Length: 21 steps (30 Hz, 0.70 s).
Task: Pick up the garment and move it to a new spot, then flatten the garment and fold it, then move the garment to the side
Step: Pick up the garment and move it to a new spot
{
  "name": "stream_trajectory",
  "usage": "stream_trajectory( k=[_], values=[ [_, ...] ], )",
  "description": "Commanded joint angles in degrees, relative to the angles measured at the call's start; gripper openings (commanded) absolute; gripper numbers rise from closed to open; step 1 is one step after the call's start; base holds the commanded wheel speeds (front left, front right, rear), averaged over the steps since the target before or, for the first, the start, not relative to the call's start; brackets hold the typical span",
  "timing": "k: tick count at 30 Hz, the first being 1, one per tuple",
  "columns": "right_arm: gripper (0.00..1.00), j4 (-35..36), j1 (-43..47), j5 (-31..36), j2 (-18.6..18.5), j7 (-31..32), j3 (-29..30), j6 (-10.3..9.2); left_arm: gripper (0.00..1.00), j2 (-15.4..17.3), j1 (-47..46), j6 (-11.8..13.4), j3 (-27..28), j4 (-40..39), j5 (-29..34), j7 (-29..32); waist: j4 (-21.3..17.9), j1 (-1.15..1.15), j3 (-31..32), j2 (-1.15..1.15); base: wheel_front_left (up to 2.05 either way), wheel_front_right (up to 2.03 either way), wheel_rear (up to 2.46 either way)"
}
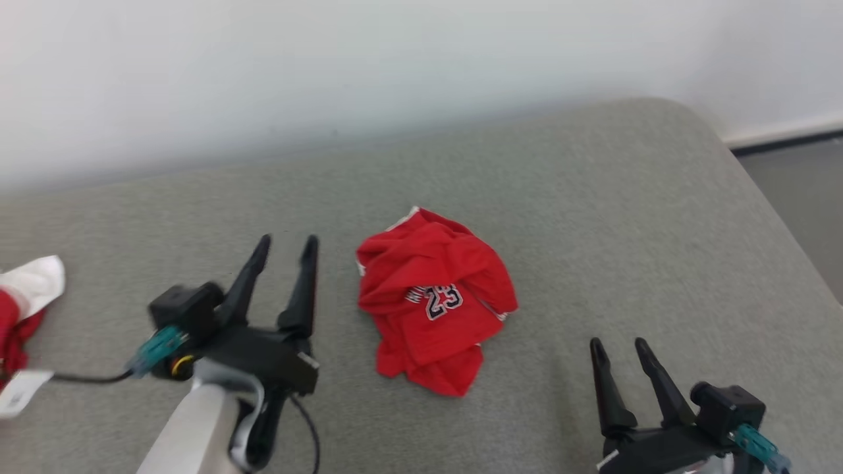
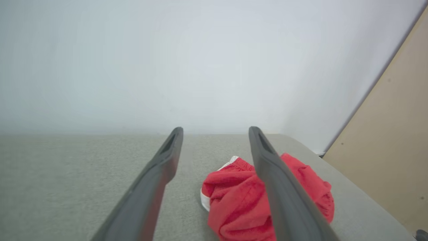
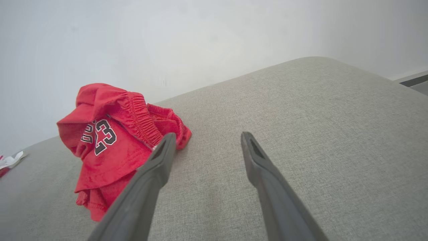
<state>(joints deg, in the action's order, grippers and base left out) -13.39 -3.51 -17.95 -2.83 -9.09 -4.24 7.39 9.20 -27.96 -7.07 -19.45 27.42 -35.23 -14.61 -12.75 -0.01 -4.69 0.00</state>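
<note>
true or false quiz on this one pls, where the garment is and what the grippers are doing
1. The garment lies crumpled on the grey surface. True.
2. The left gripper and the right gripper are both open. True.
3. The left gripper holds the garment. False: it is to the garment's left, with nothing between its fingers.
4. The garment's number reads 45. False: it reads 23.
5. A red and white cloth lies at the far left of the head view. True.
</note>
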Motion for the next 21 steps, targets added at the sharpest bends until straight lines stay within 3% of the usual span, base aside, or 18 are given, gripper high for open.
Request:
stream_trajectory(
  k=[1,7,12,16,21],
  values=[
    [1.00,0.31,0.53,0.15,-0.09,-0.26,0.31,0.19,1.00,0.22,1.99,-0.04,0.63,-0.89,-0.27,-0.46,5.47,0.01,4.58,0.00,0.00,0.00,0.00],
    [1.00,0.90,1.60,-1.53,-0.10,-2.57,0.40,0.19,1.00,-0.03,13.53,-0.41,9.34,-14.36,0.07,-0.57,9.03,0.01,5.71,0.00,0.00,0.00,0.00],
    [1.00,0.31,1.62,-0.33,-0.17,-4.42,0.69,0.19,1.00,-0.07,23.05,-0.44,12.13,-24.19,3.61,-0.60,10.99,0.01,6.44,0.00,0.00,0.00,0.00],
    [1.00,-0.34,2.22,0.80,-0.12,-5.20,0.84,0.19,1.00,0.22,29.23,-0.45,14.18,-26.90,9.65,-0.60,11.97,0.01,6.79,0.00,0.00,0.00,0.00],
    [1.00,-1.69,2.97,2.86,-0.13,-5.72,2.28,0.19,1.00,-0.65,34.28,-0.46,16.91,-24.44,15.35,-0.61,12.27,0.01,7.05,0.00,0.00,0.00,0.00]
  ],
)
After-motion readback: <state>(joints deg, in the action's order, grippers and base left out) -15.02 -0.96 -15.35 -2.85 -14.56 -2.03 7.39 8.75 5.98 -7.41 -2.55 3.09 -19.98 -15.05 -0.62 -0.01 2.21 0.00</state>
